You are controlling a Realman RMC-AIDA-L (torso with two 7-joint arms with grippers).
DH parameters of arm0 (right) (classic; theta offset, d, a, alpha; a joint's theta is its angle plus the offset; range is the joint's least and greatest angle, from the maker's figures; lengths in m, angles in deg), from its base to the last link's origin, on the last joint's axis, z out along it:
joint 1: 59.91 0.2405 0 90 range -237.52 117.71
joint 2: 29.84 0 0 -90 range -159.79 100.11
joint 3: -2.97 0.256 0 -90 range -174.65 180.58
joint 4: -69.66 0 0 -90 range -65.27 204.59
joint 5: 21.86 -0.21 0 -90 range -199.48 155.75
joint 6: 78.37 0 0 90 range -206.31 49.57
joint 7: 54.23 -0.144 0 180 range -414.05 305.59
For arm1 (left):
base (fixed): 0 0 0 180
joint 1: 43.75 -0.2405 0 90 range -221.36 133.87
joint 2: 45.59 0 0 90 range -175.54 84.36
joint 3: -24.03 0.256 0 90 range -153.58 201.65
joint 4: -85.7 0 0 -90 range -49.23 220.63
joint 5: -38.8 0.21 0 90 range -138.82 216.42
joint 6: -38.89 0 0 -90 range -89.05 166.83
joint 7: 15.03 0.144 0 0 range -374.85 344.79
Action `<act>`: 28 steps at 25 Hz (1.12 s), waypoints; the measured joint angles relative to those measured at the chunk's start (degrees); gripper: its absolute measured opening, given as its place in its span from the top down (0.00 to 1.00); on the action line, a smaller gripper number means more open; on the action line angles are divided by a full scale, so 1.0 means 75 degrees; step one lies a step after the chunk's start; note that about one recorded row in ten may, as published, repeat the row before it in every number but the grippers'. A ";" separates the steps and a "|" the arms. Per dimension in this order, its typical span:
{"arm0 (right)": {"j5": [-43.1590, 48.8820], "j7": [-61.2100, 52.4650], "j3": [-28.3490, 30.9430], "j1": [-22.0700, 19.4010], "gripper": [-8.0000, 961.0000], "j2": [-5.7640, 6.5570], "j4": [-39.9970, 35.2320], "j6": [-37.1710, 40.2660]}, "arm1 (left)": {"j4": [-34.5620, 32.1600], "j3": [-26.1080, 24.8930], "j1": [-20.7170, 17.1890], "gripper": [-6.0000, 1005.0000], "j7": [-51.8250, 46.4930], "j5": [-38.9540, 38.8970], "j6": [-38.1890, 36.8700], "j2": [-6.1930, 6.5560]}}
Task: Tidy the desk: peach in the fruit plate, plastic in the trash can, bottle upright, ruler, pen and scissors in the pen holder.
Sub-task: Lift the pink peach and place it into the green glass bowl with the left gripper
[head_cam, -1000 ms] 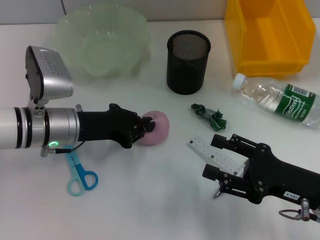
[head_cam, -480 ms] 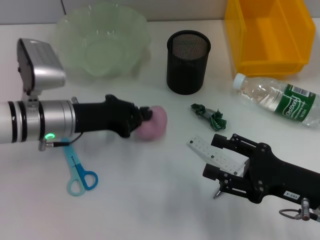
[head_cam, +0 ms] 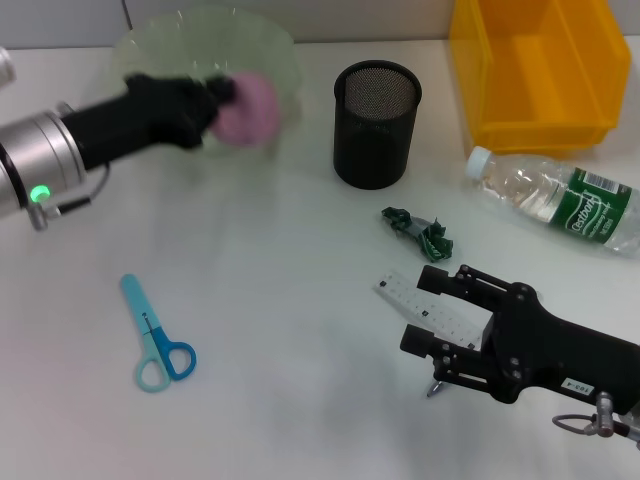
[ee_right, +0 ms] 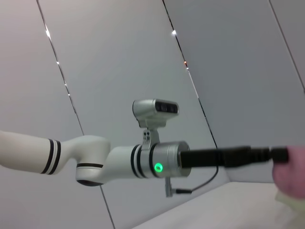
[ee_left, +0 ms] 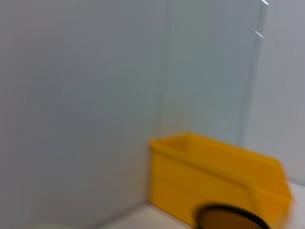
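Lifted off the worktop (head_cam: 300, 330), the peach (head_cam: 245, 107), pinched in your left tool (head_cam: 222, 100), hangs over the fruit plate (head_cam: 275, 50); lower before releasing.

Change: peach relocated
Left tool (head_cam: 222, 95), clamped on peach (head_cam: 246, 108), lifted off worktop (head_cam: 300, 300) to above fruit plate (head_cam: 280, 50); scissors (head_cam: 155, 335) now uncovered.

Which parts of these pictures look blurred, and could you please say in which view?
Head view: the left tool and the peach it carries over the fruit plate are motion-smeared; the right tool by the ruler is sharp. Left wrist view: the yellow bin and pen holder rim are soft-edged.
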 joint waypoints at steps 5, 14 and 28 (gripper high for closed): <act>0.0000 0.0008 0.0000 0.0066 0.21 -0.0004 0.0083 -0.0017 | 0.0284 -0.0130 0.0125 0.93 0.0606 -0.1116 0.0907 -0.0041; -0.0117 0.0011 0.0012 0.0067 0.21 -0.0007 0.0154 -0.0019 | 0.0999 0.0022 0.0719 0.92 0.1020 -0.1578 0.2157 -0.0046; -0.0117 0.0012 0.0072 0.0159 0.21 -0.0007 0.0152 -0.0035 | 0.1087 0.0181 0.0869 0.85 0.1135 -0.1621 0.2752 -0.0063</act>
